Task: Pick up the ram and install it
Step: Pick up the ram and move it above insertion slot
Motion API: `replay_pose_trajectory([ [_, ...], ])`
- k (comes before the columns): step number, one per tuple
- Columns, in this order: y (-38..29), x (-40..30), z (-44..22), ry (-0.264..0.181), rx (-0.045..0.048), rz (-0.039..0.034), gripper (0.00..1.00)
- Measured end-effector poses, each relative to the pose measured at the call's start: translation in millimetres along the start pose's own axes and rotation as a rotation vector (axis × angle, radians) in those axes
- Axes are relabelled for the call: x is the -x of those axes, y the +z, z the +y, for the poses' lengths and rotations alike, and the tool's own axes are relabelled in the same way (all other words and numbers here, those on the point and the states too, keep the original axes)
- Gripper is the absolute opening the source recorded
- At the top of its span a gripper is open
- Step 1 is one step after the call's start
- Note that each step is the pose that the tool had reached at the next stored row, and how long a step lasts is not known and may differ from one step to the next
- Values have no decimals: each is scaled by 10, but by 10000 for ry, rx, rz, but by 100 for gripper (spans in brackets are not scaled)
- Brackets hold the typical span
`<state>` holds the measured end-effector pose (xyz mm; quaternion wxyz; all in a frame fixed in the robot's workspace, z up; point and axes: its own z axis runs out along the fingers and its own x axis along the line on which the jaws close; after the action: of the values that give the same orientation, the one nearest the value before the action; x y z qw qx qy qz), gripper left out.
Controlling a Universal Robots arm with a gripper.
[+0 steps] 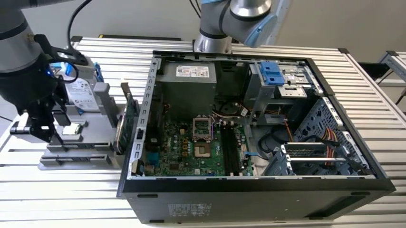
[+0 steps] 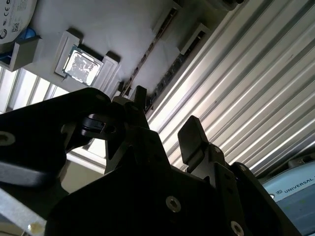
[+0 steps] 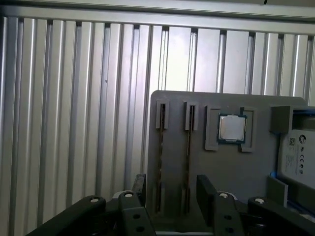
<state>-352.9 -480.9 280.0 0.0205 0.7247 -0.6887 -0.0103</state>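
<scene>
Two ram sticks stand on edge in slots of the grey parts holder: one ram and a second ram beside it. They also appear as thin dark edges in the second wrist view, the ram. My gripper hovers just above them, open, with its fingers spread wider than the pair of sticks and nothing held. In the exterior view my gripper hangs over the holder at the exterior view's left.
A processor chip and a hard drive share the holder, with a green card upright at its side. The open computer case lies at the middle, its motherboard and black memory slots exposed.
</scene>
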Motion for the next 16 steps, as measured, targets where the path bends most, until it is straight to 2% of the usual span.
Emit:
replay_pose_trajectory([
  [5,36,0,-2,-2,94,-4,100],
  [7,41,0,-1,-1,100,-3,100],
  [9,50,-1,-2,-2,91,-6,100],
  [13,80,-7,-3,-1,-10,-16,100],
  [16,108,-33,-3,-2,-19,-42,100],
])
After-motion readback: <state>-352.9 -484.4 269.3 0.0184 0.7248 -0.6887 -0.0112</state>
